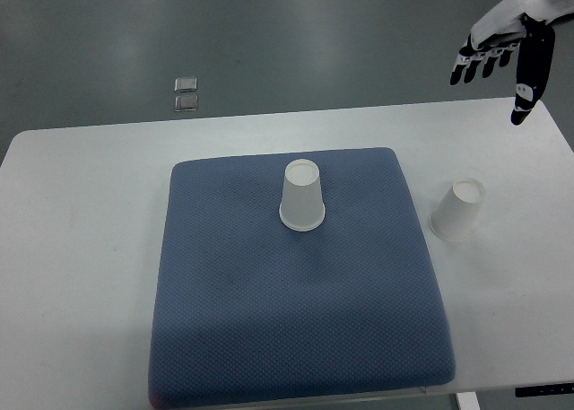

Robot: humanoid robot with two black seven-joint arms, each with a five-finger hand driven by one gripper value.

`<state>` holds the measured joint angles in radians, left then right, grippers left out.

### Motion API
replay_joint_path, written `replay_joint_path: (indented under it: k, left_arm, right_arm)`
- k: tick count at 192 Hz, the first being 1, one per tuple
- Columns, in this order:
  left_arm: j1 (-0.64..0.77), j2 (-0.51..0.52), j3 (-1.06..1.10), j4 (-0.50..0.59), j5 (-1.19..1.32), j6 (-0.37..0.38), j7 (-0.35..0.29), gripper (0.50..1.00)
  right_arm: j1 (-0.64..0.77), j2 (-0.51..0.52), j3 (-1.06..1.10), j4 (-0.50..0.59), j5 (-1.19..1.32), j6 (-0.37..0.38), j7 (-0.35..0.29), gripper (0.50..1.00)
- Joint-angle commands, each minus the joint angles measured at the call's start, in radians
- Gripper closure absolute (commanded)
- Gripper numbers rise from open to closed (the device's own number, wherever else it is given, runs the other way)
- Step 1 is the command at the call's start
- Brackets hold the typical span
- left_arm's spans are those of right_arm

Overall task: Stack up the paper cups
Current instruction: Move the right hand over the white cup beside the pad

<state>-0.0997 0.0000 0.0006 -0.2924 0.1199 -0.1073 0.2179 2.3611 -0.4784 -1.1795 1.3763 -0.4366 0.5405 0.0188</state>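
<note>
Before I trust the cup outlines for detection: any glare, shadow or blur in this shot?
Top view: even, soft light; white paper cup on the blue mat sharp, faint shadow; second white cup blends into the white table; robot hand sharp; dull sheen on grey floor.

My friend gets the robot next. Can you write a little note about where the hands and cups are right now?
Right hand: up at the top right, above the table's far corner, fingers spread, holding nothing.
Left hand: not in view.
Cup on mat: upside down, near the middle of the blue mat's far edge.
Second cup: upside down on the white table, right of the mat.
Done: nothing stacked.
Left: pick up one cup and set it over the other.
</note>
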Motion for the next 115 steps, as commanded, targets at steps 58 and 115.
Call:
replay_joint_path:
  k: [58,115]
  left_arm:
    - [0.0,0.0,-0.002,0.007,0.0,0.0,0.0,0.5]
    - [0.0,0.0,-0.002,0.007,0.0,0.0,0.0,0.5]
  right_arm:
    - [-0.35,0.066,0.017,-0.082,0.003,-0.244,-0.048,0.581]
    - [-0.497,0.103,0.018,-0.132,0.003,-0.349,-0.048,0.581]
